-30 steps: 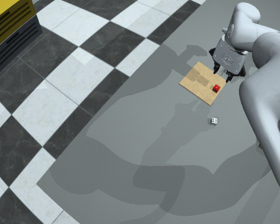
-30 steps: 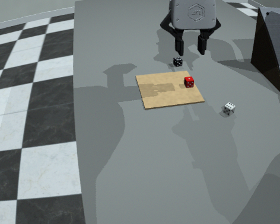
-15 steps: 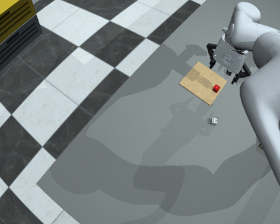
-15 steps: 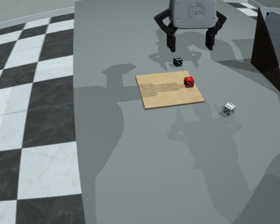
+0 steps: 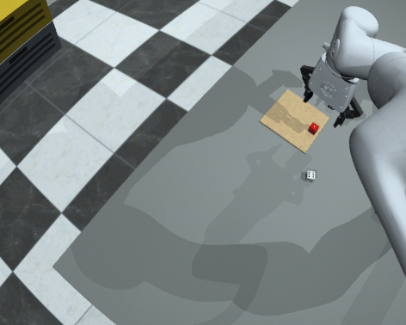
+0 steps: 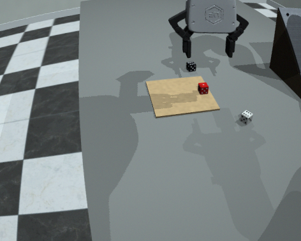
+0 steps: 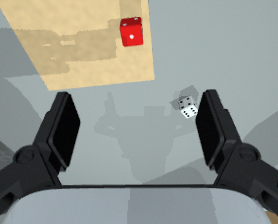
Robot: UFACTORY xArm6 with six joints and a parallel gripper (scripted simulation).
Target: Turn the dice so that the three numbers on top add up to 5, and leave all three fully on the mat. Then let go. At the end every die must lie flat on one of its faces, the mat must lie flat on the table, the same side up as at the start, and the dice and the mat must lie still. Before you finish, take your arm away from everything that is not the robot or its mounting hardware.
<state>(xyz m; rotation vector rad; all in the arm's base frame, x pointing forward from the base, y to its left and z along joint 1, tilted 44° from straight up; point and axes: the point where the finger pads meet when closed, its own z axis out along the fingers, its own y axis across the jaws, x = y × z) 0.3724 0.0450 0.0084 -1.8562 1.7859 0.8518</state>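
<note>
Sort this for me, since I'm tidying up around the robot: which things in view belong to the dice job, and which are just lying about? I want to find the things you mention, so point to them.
Part of the job:
- red die [image 5: 313,128] [image 6: 203,88] [image 7: 131,33]
- white die [image 5: 310,175] [image 6: 246,116] [image 7: 188,107]
- black die [image 6: 190,66]
- tan mat [image 5: 283,104] [image 6: 162,88] [image 7: 95,15]
- gripper [image 5: 322,112] [image 6: 209,57] [image 7: 137,105]

Not part of it:
- yellow-and-dark box stack [image 5: 21,33]
- dark-sided wedge [image 6: 286,53]

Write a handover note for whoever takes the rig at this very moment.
Gripper: open, empty, above the table.
Red die: on the mat, one up.
White die: off the mat, six up.
Black die: off the mat; top number unclear.
Done: red placed.
Left: turn white off six, get white and black onto the mat; if red stays at one, they must total four.
</note>
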